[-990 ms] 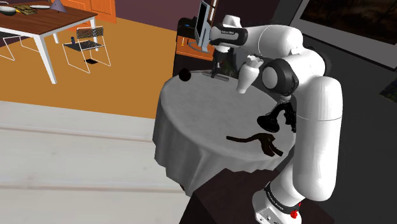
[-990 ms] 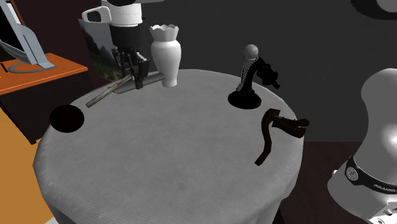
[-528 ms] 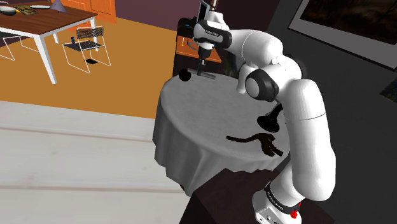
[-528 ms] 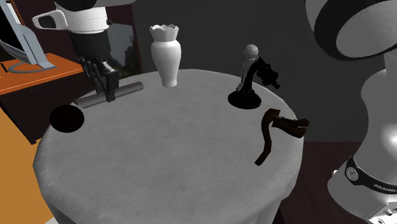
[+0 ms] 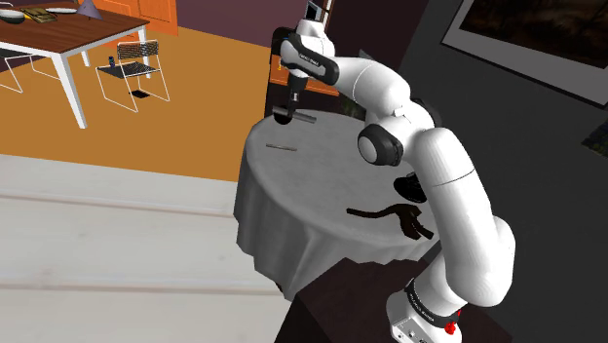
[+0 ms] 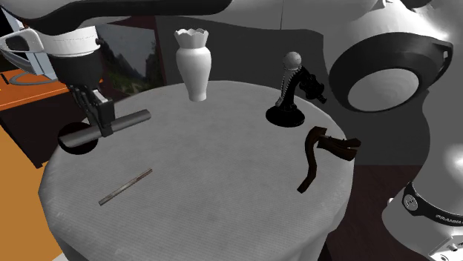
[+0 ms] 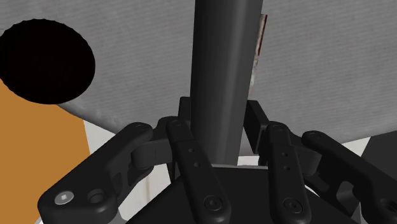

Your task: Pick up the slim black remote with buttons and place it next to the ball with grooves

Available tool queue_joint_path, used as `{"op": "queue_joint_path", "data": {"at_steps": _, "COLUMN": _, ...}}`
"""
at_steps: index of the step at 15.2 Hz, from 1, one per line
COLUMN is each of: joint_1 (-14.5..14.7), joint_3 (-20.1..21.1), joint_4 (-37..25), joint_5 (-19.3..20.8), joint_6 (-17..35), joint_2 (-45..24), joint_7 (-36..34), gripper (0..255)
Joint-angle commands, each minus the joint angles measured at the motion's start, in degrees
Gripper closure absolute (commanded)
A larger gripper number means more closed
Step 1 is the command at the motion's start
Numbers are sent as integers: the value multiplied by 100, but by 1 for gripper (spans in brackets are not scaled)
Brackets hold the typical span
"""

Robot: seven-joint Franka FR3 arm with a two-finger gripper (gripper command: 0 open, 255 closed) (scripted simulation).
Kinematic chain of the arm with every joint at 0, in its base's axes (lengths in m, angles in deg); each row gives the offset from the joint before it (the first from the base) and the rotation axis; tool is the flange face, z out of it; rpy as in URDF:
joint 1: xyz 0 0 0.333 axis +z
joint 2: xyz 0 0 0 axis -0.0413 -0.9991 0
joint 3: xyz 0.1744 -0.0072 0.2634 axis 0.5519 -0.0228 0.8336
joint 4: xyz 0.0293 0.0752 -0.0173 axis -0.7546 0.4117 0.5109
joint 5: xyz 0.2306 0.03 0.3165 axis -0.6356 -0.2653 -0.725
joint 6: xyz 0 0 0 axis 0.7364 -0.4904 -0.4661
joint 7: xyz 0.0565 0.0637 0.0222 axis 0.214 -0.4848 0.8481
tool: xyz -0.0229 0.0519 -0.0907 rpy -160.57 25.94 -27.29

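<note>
Gripper (image 6: 104, 124) clasps remote (image 6: 133, 119) — wrist view shows ridges on ball (image 7: 46, 60).

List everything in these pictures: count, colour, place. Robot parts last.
table: 1, round, grey cloth, centre
remote: 1, dark grey, held in the air by the ball
ball: 1, black, at the table's edge
strip: 1, thin, grey, flat on the cloth
vase: 1, white, table's far side in the second exterior view
figurine: 1, black, upright on a round base, that view's right of the vase
bent object: 1, dark brown, lying near the figurine
dining table: 1, brown top, white legs, shoulder view's upper left
wire chair: 1, white, beside it
arm: 1, white, dark joints
gripper: 1, black, shut on the remote
</note>
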Motion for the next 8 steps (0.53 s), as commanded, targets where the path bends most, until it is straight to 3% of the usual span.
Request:
{"op": "queue_joint_path", "data": {"at_steps": 1, "joint_1": 89, "joint_3": -22, "joint_4": 355, "joint_5": 6, "joint_6": 247, "joint_2": 90, "joint_7": 48, "gripper": 255}}
{"op": "queue_joint_path", "data": {"at_steps": 8, "joint_1": 274, "joint_3": -37, "joint_4": 1108, "joint_5": -7, "joint_6": 861, "joint_2": 180, "joint_7": 136, "gripper": 255}}
